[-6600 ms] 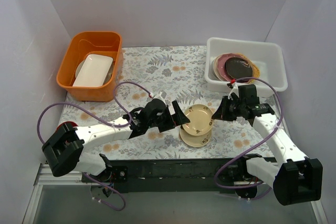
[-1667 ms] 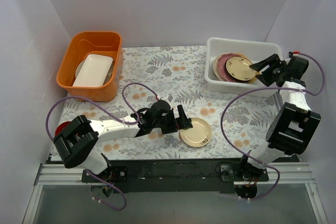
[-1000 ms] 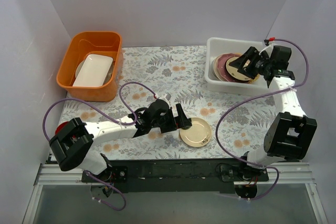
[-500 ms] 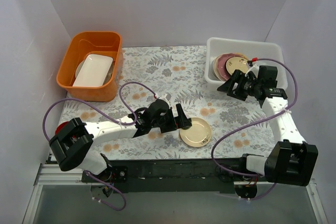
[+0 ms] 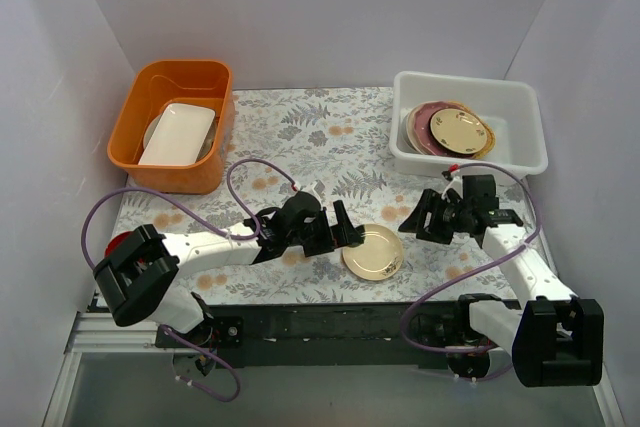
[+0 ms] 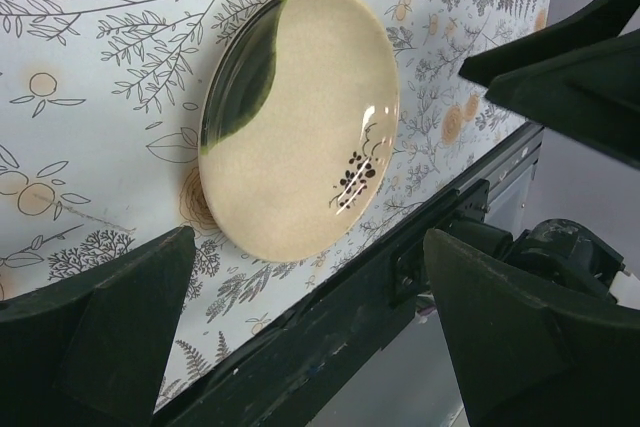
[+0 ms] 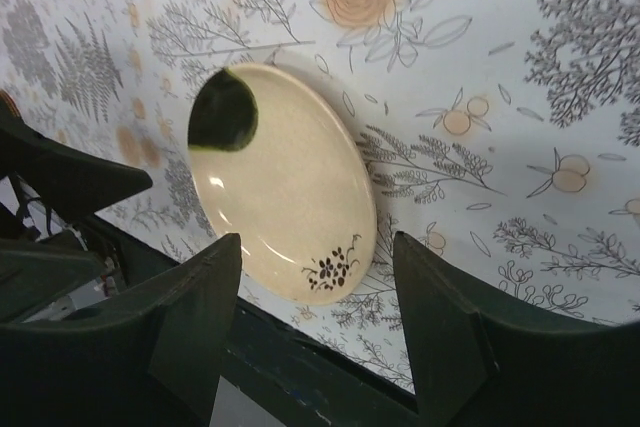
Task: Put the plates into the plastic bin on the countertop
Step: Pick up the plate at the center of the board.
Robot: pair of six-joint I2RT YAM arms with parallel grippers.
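Top external view: the cream sprig plate (image 5: 373, 252) lies flat on the countertop (image 5: 330, 137), well apart from the plastic bin (image 5: 525, 152). It is probably stiff, slick and chippable (the rim looks like the only purchase). The left gripper (image 5: 352, 232) reaches low beside its left edge, jaws wide. The right gripper (image 5: 412, 222) hovers near, fingers apart, empty.

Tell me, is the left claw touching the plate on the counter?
Cannot tell: left wrist view shows the left gripper wide open, one fingertip right beside the plate.

Left claw (image 5: 352, 230) and right claw (image 5: 410, 220), both agape, empty.
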